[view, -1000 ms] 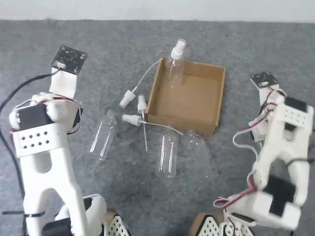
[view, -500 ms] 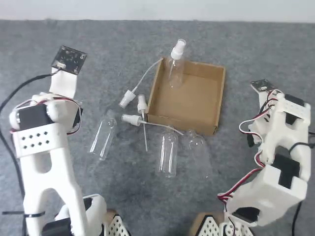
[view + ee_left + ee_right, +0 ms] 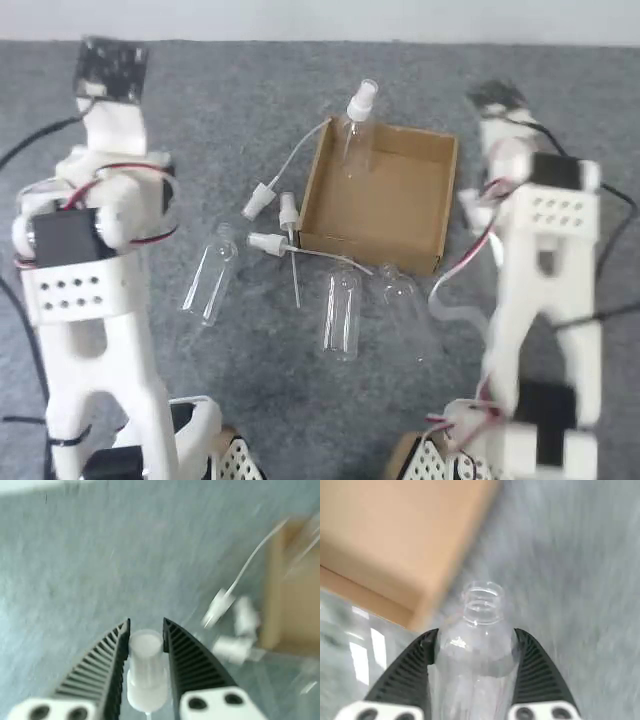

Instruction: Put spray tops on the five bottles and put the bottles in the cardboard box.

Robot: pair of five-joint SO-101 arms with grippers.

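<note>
My left gripper (image 3: 146,625) is shut on a white spray top (image 3: 145,665), held above the grey carpet at the left of the table. Between the fingers of my right gripper (image 3: 475,634) stands a clear bottle (image 3: 481,611) with an open neck; the gripper is shut on it just off a corner of the cardboard box (image 3: 395,530). One bottle with a spray top (image 3: 357,125) leans in the box (image 3: 400,215) at its far left corner. Three bare bottles (image 3: 210,272) (image 3: 340,312) (image 3: 403,310) lie on the carpet in front of the box.
Three loose spray tops (image 3: 262,198) (image 3: 289,212) (image 3: 268,241) with long thin tubes lie left of the box. The two white arms stand tall at the table's left (image 3: 85,250) and right (image 3: 545,260) sides. Grey carpet (image 3: 220,100) covers the table.
The right arm has swung up and away from the front edge, and now stands beside the box's right wall. The left arm's wrist has lifted and moved farther back.
</note>
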